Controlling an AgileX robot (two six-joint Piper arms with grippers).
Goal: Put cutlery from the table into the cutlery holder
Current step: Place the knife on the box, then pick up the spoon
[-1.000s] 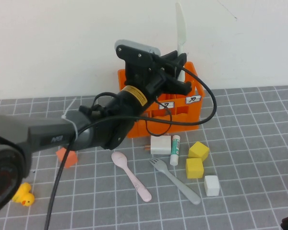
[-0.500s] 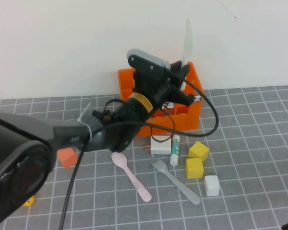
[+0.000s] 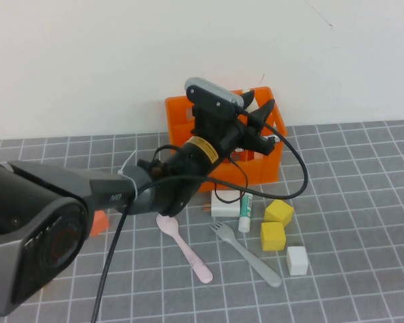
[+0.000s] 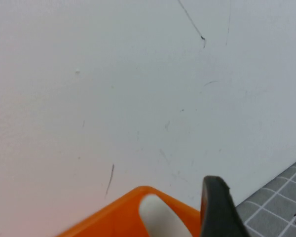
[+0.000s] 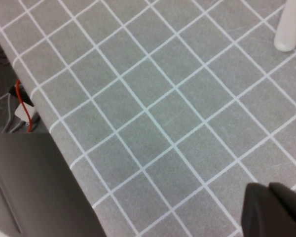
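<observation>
Down into the crate goes the knife (image 4: 160,219): a moment ago its cream blade stood tall above the left gripper (image 3: 256,114), and now only a sliver of it shows over the back of the orange cutlery holder (image 3: 178,111), the arm having dropped with it. From the wrist camera the rounded white end sits just inside the orange rim, close beside a dark finger (image 4: 218,207). The left gripper is opening, letting go of the knife. The pink spoon (image 3: 183,245) and the grey fork (image 3: 246,252) lie side by side on the tiled table (image 3: 363,202), in front of the holder and well apart from it, near the glue stick (image 3: 245,210) and the yellow blocks (image 3: 276,222). The right gripper (image 5: 275,211) hangs low over bare tiles at the table's edge; it is shut on nothing. I'd say the knife's drop is being finished; next the left arm should lift clear of the crate and come forward for the spoon
</observation>
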